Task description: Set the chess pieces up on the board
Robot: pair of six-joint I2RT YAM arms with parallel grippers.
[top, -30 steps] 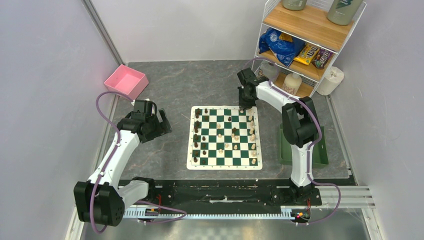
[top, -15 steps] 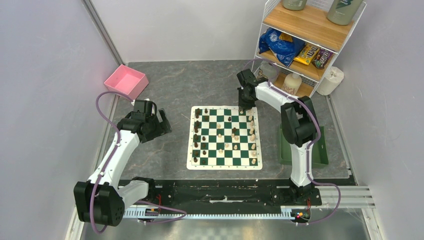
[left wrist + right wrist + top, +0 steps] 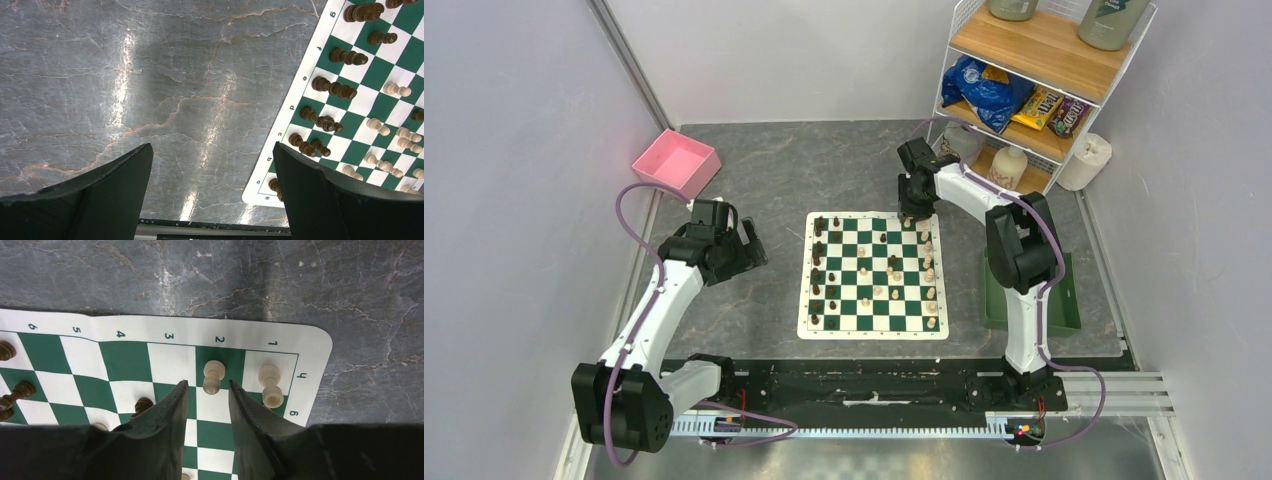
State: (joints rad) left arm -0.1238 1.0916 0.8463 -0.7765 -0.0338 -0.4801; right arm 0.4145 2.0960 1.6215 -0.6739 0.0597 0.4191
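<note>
The board (image 3: 804,326) lies mid-table, with dark chess pieces (image 3: 817,270) mostly along its left side and pale chess pieces (image 3: 929,268) mostly along its right. My right gripper (image 3: 914,207) hovers over the board's far right corner. In the right wrist view it (image 3: 207,385) is open with a narrow gap. A pale pawn (image 3: 214,376) stands just past the fingertips, untouched, and another pale piece (image 3: 271,385) stands on the corner square. My left gripper (image 3: 751,250) is open and empty over bare table left of the board (image 3: 300,100).
A pink bin (image 3: 676,163) sits at the far left. A wire shelf rack (image 3: 1034,90) with snacks stands at the far right, with a white roll (image 3: 1086,160) beside it. A plain green tray (image 3: 1064,300) lies right of the board, behind the right arm.
My right gripper has stayed in place over the far edge of the board. The left arm has not moved.
</note>
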